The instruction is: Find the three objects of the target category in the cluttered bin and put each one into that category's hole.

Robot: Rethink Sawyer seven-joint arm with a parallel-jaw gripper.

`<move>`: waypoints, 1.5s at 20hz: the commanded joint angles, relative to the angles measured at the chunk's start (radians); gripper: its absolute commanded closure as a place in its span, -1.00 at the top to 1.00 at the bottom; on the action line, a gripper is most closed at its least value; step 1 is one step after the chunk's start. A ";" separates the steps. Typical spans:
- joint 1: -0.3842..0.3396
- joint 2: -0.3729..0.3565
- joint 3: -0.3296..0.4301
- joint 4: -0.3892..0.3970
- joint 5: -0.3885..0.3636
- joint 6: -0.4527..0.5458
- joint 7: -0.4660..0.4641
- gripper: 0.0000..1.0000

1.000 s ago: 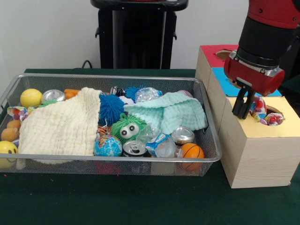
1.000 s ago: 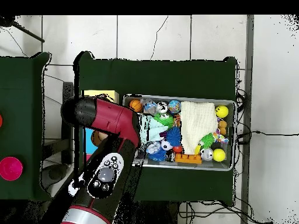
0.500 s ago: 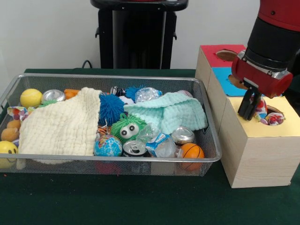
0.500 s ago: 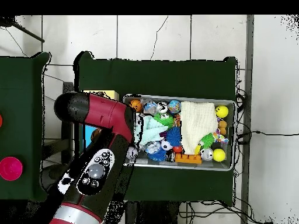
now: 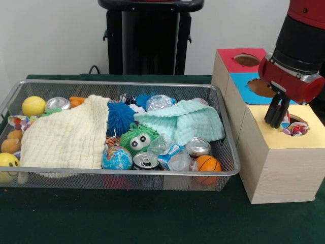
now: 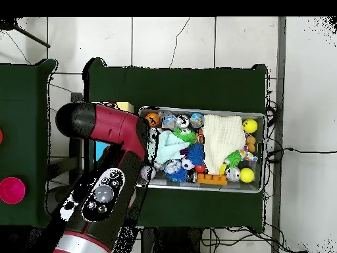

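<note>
Silver wire mesh for the bin (image 5: 226,152), on dark green table cloth (image 5: 127,218). Inside the bin: cream waffle-textured cloth (image 5: 66,134) at left; mint green cloth (image 5: 185,119) at right; spiky blue ball (image 5: 120,117) between them. Below that ball, fuzzy green ball (image 5: 138,138) with white googly eyes, then blue-and-green globe ball (image 5: 116,158). Orange basketball-patterned ball (image 5: 207,163) with black lines in the bin's front right corner. Yellow ball (image 5: 33,106) at far left; yellow smiley ball (image 5: 7,163) at front left. Silver cans (image 5: 198,146). Right of the bin, tan wooden box (image 5: 274,168) topped red, blue and yellow. Red-and-black arm (image 6: 108,171), black gripper (image 5: 277,119).
</note>
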State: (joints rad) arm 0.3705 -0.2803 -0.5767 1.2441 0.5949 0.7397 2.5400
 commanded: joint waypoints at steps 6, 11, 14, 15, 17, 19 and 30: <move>-0.004 -0.098 0.123 0.130 0.009 0.105 0.161 -1.00; -0.008 -0.147 0.132 0.170 0.004 0.113 0.138 -1.00; -0.013 -0.143 0.145 0.197 -0.003 0.073 0.116 -1.00; -0.015 -0.134 0.151 0.209 -0.009 0.045 0.104 -1.00; -0.028 -0.110 0.179 0.228 -0.012 -0.025 0.077 -1.00; -0.034 -0.081 0.195 0.217 -0.020 -0.055 0.070 -1.00; 0.018 0.041 0.158 0.109 -0.009 -0.040 0.188 -1.00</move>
State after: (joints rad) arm 0.3866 -0.3254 -0.5493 1.3297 0.5893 0.7318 2.5400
